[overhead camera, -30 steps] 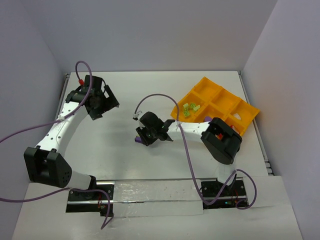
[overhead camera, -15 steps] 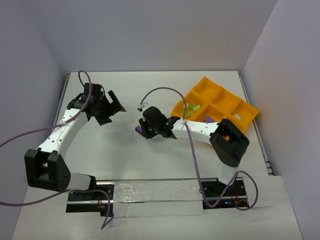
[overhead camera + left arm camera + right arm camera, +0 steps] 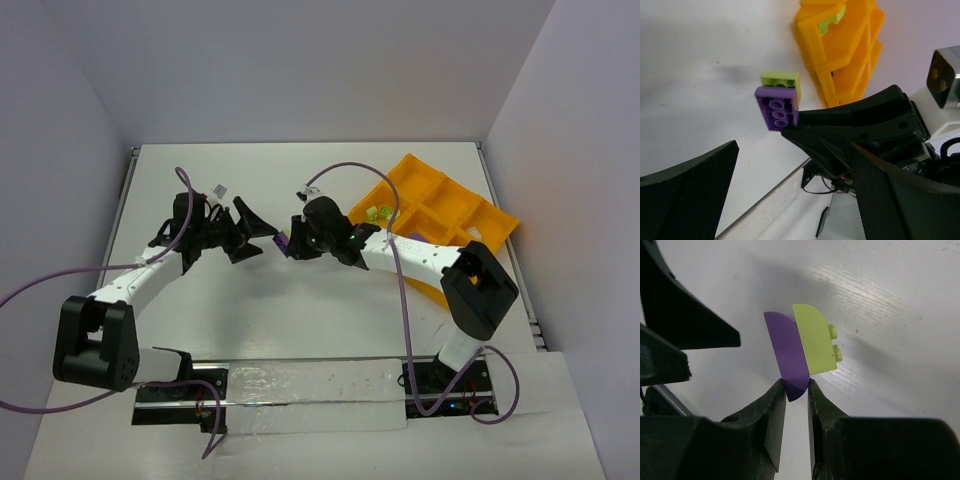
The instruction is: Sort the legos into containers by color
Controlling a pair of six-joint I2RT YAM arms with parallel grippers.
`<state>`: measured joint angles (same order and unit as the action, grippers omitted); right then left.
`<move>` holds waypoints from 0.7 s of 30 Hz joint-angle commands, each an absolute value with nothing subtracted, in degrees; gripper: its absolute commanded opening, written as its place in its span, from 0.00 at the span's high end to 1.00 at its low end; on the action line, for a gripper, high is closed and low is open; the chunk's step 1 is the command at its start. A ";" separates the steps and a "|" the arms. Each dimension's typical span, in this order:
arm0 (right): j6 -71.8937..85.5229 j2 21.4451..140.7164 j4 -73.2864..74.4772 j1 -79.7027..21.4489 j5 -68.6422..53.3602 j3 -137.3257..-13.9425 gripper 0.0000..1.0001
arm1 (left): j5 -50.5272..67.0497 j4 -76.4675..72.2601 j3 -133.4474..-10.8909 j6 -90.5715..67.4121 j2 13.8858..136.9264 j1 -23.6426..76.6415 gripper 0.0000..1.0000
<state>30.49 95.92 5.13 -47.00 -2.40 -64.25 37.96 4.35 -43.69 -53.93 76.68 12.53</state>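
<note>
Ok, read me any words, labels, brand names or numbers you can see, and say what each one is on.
No text can be read.
left arm's white tag: too small to read.
right cable's white tag: too small to read.
purple brick, yellow-green brick, orange tray: no print visible.

White matte table (image 3: pixel 300 320), faintly streaked with fine lines in the right wrist view; boxed in by pale lavender-grey walls: back wall (image 3: pixel 300 70), left wall (image 3: pixel 50 180), right wall (image 3: pixel 590 200). Thin metal rail (image 3: pixel 127 195) along the table's left edge, another rail (image 3: pixel 522 290) along the right; glossy wrinkled strip (image 3: pixel 310 383) across the near edge; plain white sheet (image 3: pixel 310 445) just nearer than that.
</note>
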 commanded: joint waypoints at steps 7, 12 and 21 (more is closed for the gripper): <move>31.79 89.57 2.49 -47.20 -2.70 -62.32 1.00 | 45.93 -8.39 -45.31 -54.79 82.87 12.36 0.12; 31.82 88.59 1.66 -47.25 -3.09 -61.84 1.00 | 45.55 -6.87 -46.68 -53.16 84.11 12.30 0.20; 30.91 89.50 1.62 -47.25 -4.39 -63.92 1.00 | 44.86 -7.23 -46.71 -53.73 84.85 12.39 0.24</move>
